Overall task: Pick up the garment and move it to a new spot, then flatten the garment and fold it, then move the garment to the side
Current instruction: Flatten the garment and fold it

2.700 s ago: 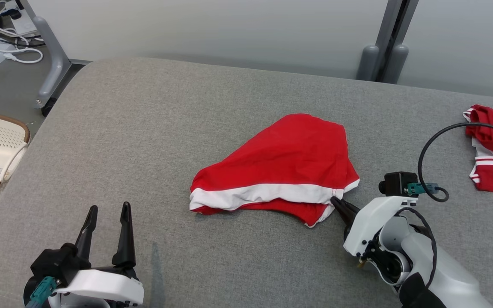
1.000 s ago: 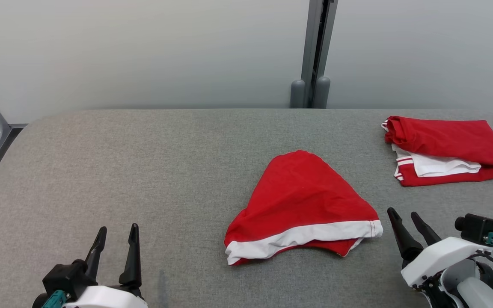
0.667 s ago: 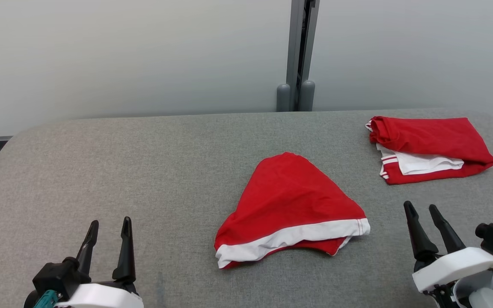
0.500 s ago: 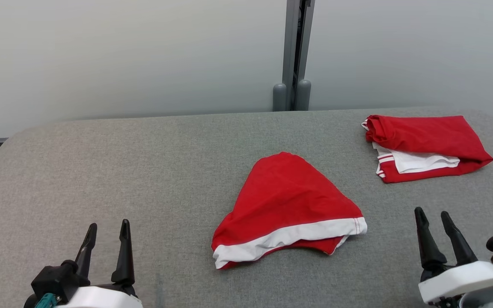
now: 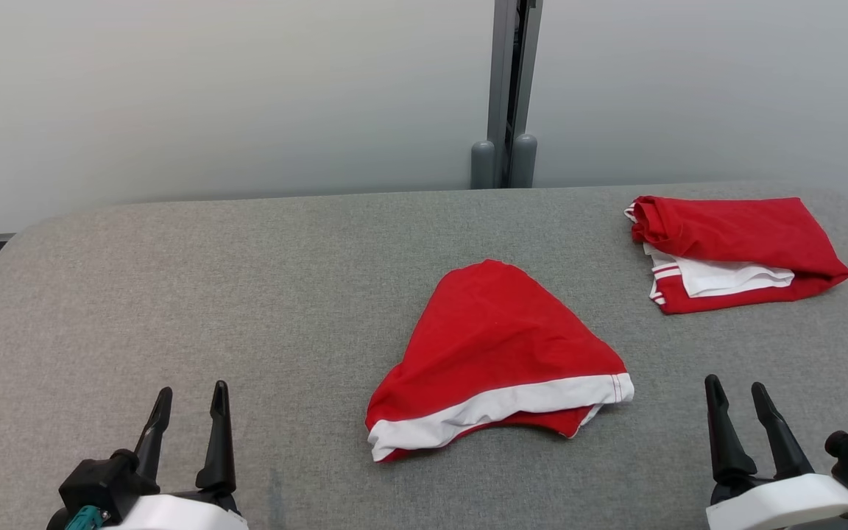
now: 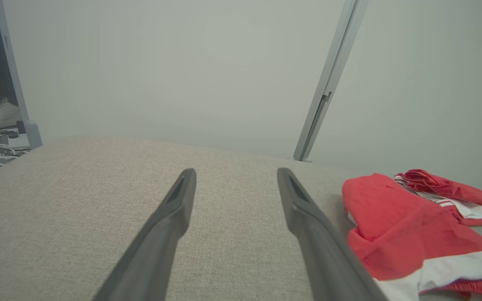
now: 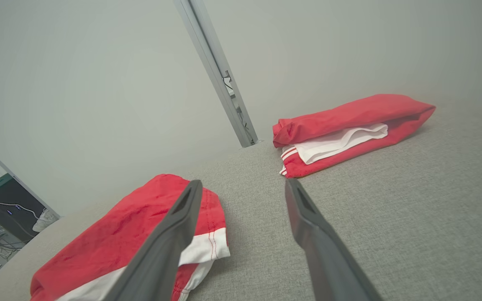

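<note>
The garment (image 5: 501, 353) is red with a white band, folded into a rough triangle in the middle of the grey table (image 5: 247, 294). It lies at the right in the left wrist view (image 6: 408, 234) and at the lower left in the right wrist view (image 7: 140, 230). My left gripper (image 5: 190, 394) stands open at the lower left, well away from it, with nothing between its fingers. At the lower right my right gripper (image 5: 735, 391) is open and empty, a short way right of the garment's corner.
A second red and white garment (image 5: 733, 250) lies folded at the table's far right, also in the right wrist view (image 7: 349, 129). A grey post (image 5: 505, 88) stands against the pale wall behind the table. Bare grey surface spreads to the left and front.
My right gripper has let go of the garment's corner, opened and drawn back to the lower right. The head camera swung right and up, bringing the second garment fully into view. The garment lies still.
</note>
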Controlling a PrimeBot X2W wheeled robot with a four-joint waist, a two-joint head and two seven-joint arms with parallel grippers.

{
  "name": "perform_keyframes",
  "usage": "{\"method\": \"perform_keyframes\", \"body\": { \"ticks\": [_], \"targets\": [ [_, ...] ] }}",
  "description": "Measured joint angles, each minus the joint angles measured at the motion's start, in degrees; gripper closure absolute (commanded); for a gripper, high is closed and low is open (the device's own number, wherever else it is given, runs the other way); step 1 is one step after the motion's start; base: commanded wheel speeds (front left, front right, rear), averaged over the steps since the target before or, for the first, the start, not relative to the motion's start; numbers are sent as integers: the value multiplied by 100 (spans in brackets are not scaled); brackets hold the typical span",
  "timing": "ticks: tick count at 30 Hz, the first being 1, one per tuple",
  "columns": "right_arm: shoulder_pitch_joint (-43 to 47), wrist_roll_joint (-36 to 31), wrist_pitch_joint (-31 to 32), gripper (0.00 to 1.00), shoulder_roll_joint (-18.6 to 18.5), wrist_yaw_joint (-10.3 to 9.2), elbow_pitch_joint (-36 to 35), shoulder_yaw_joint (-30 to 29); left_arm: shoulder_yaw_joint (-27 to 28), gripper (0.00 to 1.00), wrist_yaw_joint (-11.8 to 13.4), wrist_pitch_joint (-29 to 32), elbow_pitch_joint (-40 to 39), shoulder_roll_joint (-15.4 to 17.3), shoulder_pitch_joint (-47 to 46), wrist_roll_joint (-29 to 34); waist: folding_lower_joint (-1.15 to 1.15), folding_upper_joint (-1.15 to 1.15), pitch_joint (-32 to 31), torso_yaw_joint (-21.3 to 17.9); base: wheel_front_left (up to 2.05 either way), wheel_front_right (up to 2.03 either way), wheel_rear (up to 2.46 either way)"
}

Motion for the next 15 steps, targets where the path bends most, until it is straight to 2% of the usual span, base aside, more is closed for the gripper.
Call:
{"method": "perform_keyframes", "body": {
  "ticks": [15],
  "targets": [
    [1, -56, 207, 0, 38, 0, -7, 29, -65, 0, -1, 0, 102, 0, -15, -10, 0, 0, -12, 85, 0, 0, 0]
  ]
}}
